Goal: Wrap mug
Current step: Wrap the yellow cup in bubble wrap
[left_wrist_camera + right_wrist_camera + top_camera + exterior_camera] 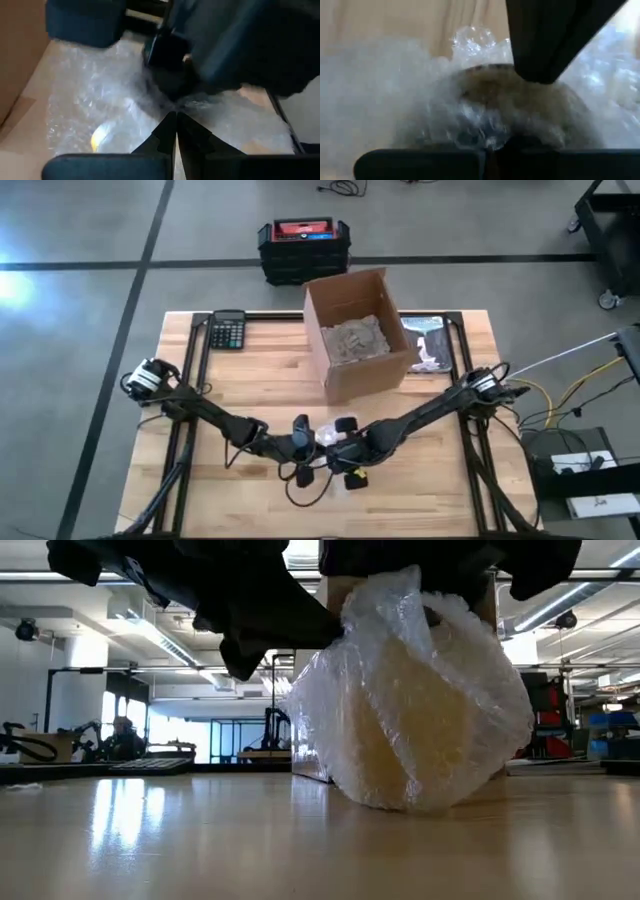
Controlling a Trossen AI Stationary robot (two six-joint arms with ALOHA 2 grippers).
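The mug (420, 710), pale yellow and swathed in bubble wrap (330, 690), stands on the table (250, 370) in front of the box (356, 332), near the table's middle. Both grippers meet over it. The left gripper (172, 122) has its fingers pressed together, pinching a fold of the wrap. The right gripper (345, 460) sits against the mug's top; I cannot tell its opening. A calculator (228, 331) lies left of the box, with bare board between.
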